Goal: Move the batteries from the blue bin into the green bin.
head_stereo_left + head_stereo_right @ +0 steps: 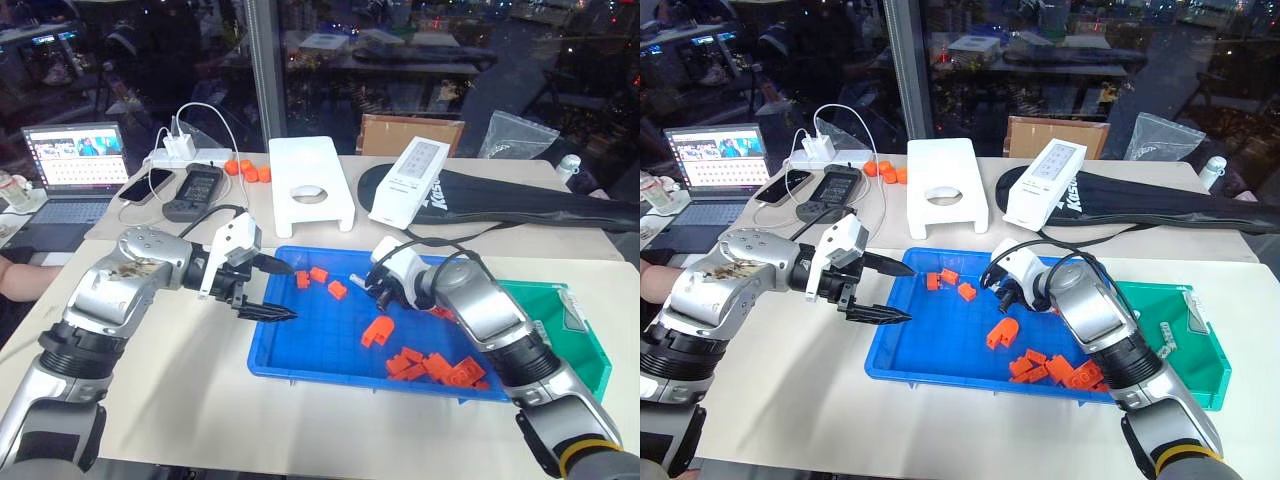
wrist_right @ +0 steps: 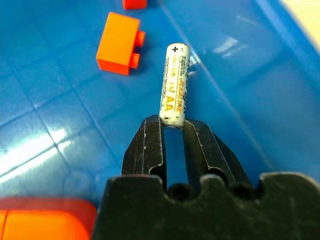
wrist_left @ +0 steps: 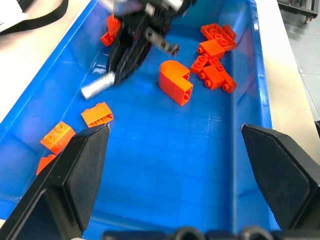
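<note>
Right claw (image 2: 172, 131) pinched on one end of battery (image 2: 174, 82), long axis running straight out past tips, above blue bin (image 1: 300, 360); green bin (image 1: 590, 345) off to right, nearer this arm; left claw (image 1: 275, 290) gaping, empty.

Silver arms, black-fingered gripper (image 1: 283, 291)

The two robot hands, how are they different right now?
The right gripper has its fingers pinched shut on a battery; the left gripper holds nothing, fingers spread wide. The right gripper is over the middle of the blue bin; the left gripper hangs at its edge. Both have black fingers.
</note>
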`<state>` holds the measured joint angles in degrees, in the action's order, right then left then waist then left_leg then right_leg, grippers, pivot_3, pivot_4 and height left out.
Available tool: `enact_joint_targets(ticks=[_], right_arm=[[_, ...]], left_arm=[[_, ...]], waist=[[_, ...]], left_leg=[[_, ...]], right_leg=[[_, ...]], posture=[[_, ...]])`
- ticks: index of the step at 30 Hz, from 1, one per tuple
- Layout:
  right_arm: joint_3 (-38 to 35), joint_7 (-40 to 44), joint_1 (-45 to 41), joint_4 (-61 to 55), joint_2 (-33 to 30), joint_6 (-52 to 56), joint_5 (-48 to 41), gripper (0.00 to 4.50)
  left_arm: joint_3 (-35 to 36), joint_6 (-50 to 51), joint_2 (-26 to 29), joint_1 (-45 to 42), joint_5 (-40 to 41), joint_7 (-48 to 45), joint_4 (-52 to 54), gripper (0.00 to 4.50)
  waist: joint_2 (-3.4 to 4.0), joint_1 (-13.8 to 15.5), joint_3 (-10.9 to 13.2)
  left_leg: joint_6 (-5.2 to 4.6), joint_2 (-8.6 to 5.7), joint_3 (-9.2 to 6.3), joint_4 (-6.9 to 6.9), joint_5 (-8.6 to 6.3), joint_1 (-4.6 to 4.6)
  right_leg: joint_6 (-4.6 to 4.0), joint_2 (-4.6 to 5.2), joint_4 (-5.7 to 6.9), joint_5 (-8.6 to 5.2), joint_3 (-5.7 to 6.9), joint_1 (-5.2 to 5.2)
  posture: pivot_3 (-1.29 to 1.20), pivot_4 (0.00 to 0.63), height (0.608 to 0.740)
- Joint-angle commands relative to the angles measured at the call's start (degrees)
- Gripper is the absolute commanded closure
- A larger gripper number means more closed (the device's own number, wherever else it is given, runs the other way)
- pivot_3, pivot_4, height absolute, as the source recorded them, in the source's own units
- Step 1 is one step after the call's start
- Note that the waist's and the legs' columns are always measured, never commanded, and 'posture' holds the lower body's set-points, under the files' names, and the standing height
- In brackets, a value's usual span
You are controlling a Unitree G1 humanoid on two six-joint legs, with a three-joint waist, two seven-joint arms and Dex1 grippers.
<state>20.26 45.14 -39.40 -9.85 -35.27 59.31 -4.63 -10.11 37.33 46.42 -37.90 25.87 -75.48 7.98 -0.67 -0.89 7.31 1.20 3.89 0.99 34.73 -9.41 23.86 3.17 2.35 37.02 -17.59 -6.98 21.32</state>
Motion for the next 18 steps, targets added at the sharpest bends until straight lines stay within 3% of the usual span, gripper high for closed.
enact_joint_targets(ticks=[1,7,12,15,18], right_arm=[[-8.3,3.2,-1.1,-8.2,-5.8,4.6,-4.6,4.3],[-21.3,5.0,2.7,-9.1,-20.7,9.8,-7.4,4.3],[-31.1,6.2,13.0,-9.1,-30.4,10.3,-8.6,4.3],[-36.7,7.1,23.4,-10.7,-32.3,10.9,-9.3,4.3],[-38.0,5.4,28.2,-12.1,-31.1,11.0,-9.8,4.3]], left_arm=[[0.1,-1.6,-0.8,-1.6,-0.1,-0.7,-0.6,0.0],[-1.5,-3.0,-3.8,-3.8,-0.3,-2.8,-3.6,0.0],[-2.0,-4.1,-5.8,-5.6,-0.4,-3.8,-5.9,0.0],[-1.7,-3.9,-8.0,-6.9,0.0,-3.8,-7.9,0.0],[-1.7,-4.3,-9.3,-7.8,-0.4,-3.8,-8.7,0.0]], waist=[[0.0,0.1,0.0],[-0.03,0.5,0.0],[-0.03,0.3,0.0],[-0.02,0.1,0.0],[0.03,-0.5,0.0]], left_leg=[[0.0,0.0,-0.01,0.01,0.0,0.0],[0.0,-0.01,0.0,0.02,0.0,0.01],[-0.01,-0.01,0.01,-0.06,-0.01,0.01],[-0.02,-0.01,-0.01,-0.07,-0.01,0.0],[-0.03,-0.02,0.0,-0.01,-0.01,-0.03]], right_leg=[[0.0,0.0,-0.01,0.0,0.01,-0.01],[0.0,0.02,-0.14,0.0,0.03,-0.07],[-0.02,0.04,-0.23,0.0,0.02,-0.07],[-0.03,0.03,-0.24,-0.01,0.03,-0.12],[0.03,0.03,-0.22,-0.03,-0.03,-0.15]], posture=[[0.0,0.15,0.706],[0.0,0.15,0.706],[0.0,0.15,0.706],[0.0,0.15,0.706],[0.0,0.15,0.706]])
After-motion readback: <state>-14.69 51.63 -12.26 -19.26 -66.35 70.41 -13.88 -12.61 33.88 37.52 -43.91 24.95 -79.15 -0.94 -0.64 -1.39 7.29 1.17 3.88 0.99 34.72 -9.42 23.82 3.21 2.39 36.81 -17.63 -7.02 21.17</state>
